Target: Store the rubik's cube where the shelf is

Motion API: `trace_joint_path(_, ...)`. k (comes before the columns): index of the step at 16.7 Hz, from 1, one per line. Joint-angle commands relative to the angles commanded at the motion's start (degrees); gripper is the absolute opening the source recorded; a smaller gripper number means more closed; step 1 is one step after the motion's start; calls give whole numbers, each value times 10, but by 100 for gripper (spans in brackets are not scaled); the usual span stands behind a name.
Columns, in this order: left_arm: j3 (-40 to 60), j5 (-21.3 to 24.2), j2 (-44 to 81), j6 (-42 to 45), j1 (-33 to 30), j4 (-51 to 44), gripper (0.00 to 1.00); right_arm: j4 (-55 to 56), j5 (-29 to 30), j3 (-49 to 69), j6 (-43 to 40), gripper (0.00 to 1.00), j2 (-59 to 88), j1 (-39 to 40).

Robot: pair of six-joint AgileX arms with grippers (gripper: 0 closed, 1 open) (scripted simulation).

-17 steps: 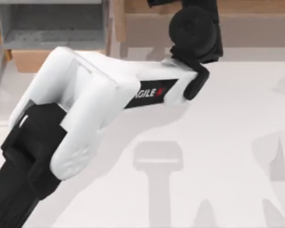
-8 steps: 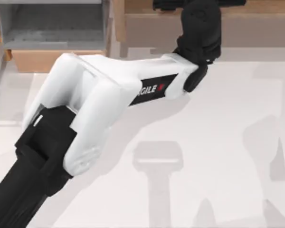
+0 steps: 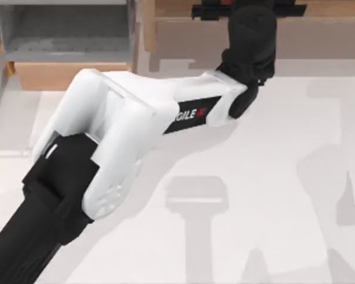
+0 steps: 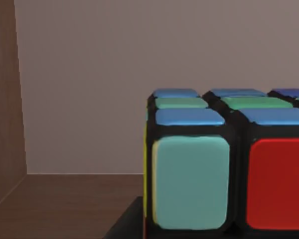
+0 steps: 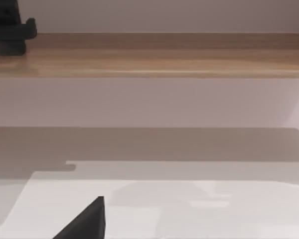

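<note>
The rubik's cube [image 4: 224,164] sits close in the left wrist view, showing red, pale green and blue squares between black lines. It is just above the shelf's [image 4: 65,199] brown board, near the wooden upright end [image 4: 2,99]. My left arm reaches across the table to the shelf [image 3: 325,9] at the back, and my left gripper [image 3: 248,9] is shut on the cube there. In the right wrist view the left gripper [image 5: 10,30] stands on the shelf board [image 5: 164,59] at the far end. A dark tip of my right gripper [image 5: 84,221] hangs over the white table.
A boxy wooden compartment [image 3: 65,35] with a grey inside stands at the back left, beside the shelf's upright [image 3: 148,23]. The left arm's white link [image 3: 124,130] crosses the left half of the table. Shadows lie on the white table top [image 3: 284,177].
The left arm has pushed farther back and slightly right, carrying its gripper over the shelf board. In the last half second it has hardly moved.
</note>
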Motion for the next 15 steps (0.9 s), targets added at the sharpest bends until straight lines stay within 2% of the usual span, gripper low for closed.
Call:
trace_joint_path(11, 0, 0, 0, 0, 0, 0, 98, 0, 0, 0, 0, 100, 0, 0)
trace_joint_path(15, 0, 0, 0, 0, 0, 0, 100, 0, 0, 0, 0, 100, 0, 0)
